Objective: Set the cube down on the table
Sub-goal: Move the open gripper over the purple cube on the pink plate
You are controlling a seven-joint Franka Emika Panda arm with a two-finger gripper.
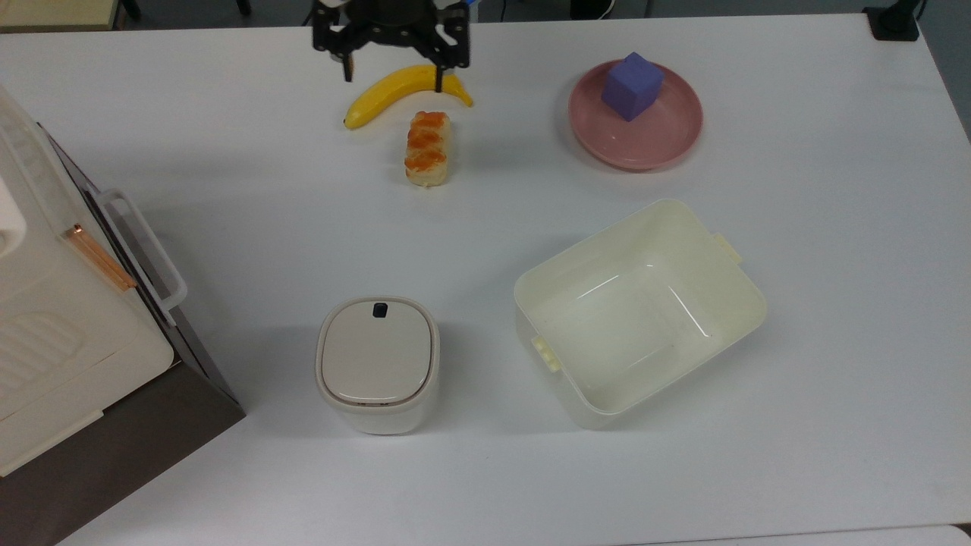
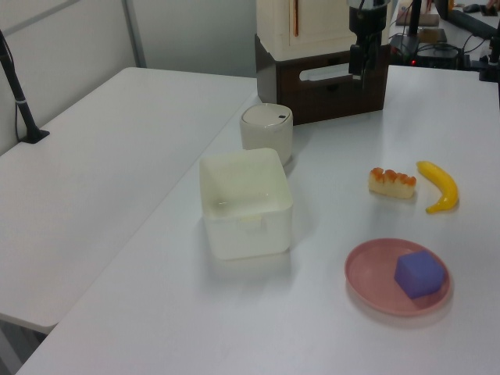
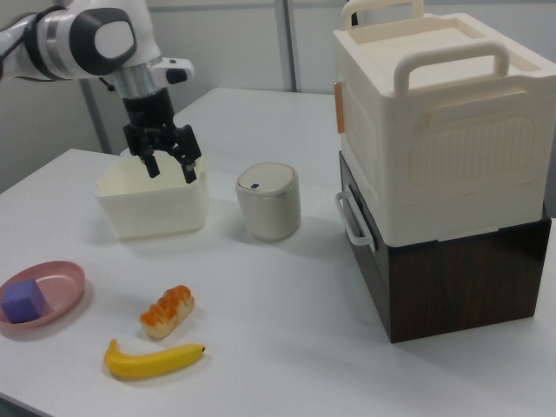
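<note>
Hanging spread and empty, the gripper [image 1: 393, 72] above the banana [image 1: 406, 91] near the far edge in the top view, high over the table [image 1: 250, 189], gripping nothing. Likely carried high for clearance over what lies below. Resting well apart, toward the top view's right: the cube [image 1: 632, 85] on the pink plate [image 1: 652, 136], set toward the plate's far rim, untouched. Lying beside the banana, a glazed pastry [image 1: 427, 148]. Nearer the camera, the lidded canister [image 1: 377, 362] and the cream tub [image 1: 637, 311]. Plenty of bare table around the plate for a set-down, judging by the layout.
</note>
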